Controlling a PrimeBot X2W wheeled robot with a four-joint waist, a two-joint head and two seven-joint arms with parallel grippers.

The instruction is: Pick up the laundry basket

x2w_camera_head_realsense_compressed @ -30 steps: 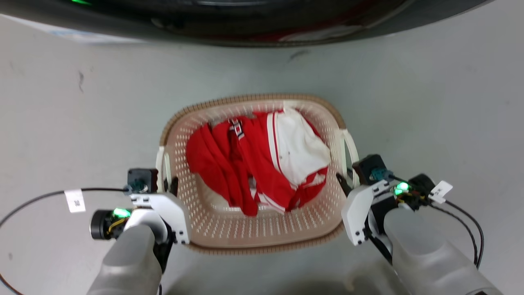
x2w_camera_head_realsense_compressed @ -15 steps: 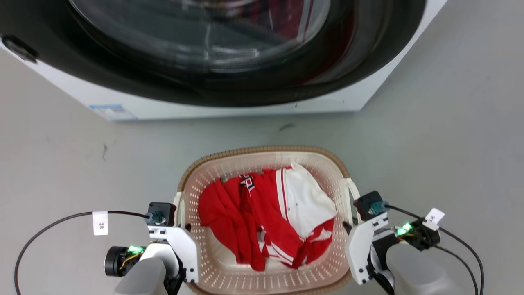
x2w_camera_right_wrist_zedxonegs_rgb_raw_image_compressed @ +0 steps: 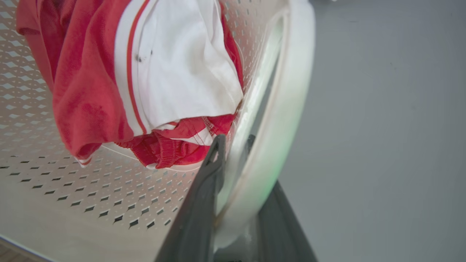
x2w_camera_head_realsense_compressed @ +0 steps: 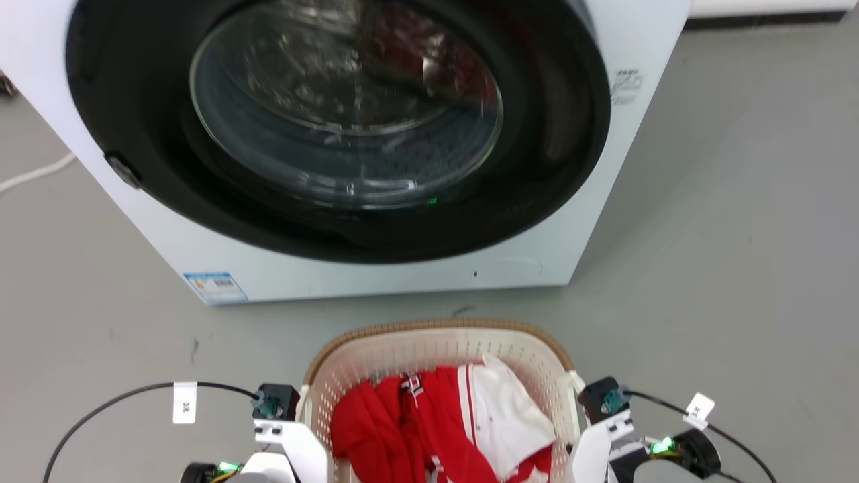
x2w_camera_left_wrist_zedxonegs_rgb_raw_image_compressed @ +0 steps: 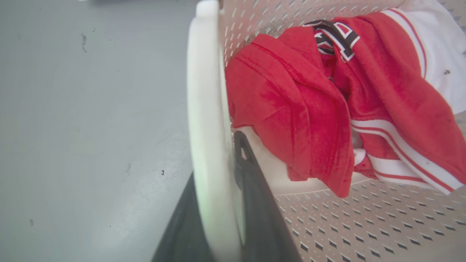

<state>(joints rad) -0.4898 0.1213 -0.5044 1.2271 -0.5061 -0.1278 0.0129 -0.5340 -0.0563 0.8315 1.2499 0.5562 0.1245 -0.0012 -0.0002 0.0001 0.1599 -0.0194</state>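
Observation:
The laundry basket (x2w_camera_head_realsense_compressed: pixel 436 327), cream perforated plastic with a brown woven-look rim, sits at the bottom of the head view, right in front of the washer. A red and white garment (x2w_camera_head_realsense_compressed: pixel 436 429) lies inside it. In the left wrist view my left gripper (x2w_camera_left_wrist_zedxonegs_rgb_raw_image_compressed: pixel 214 160) is shut on the basket's white left handle (x2w_camera_left_wrist_zedxonegs_rgb_raw_image_compressed: pixel 204 91), one dark finger on each side. In the right wrist view my right gripper (x2w_camera_right_wrist_zedxonegs_rgb_raw_image_compressed: pixel 236 145) is likewise shut on the white right handle (x2w_camera_right_wrist_zedxonegs_rgb_raw_image_compressed: pixel 291 91). Both white gripper housings (x2w_camera_head_realsense_compressed: pixel 288 439) (x2w_camera_head_realsense_compressed: pixel 594 446) flank the basket in the head view.
A white front-loading washer (x2w_camera_head_realsense_compressed: pixel 590 221) with a large round dark door (x2w_camera_head_realsense_compressed: pixel 335 134) stands just beyond the basket. Grey floor (x2w_camera_head_realsense_compressed: pixel 738 268) spreads to both sides. A white cord (x2w_camera_head_realsense_compressed: pixel 33 174) lies on the floor at far left. Black cables loop from both wrists.
The whole head picture has shifted: the washer now takes up the upper half and the basket sits at the bottom edge. Both grippers stay on the basket's handles.

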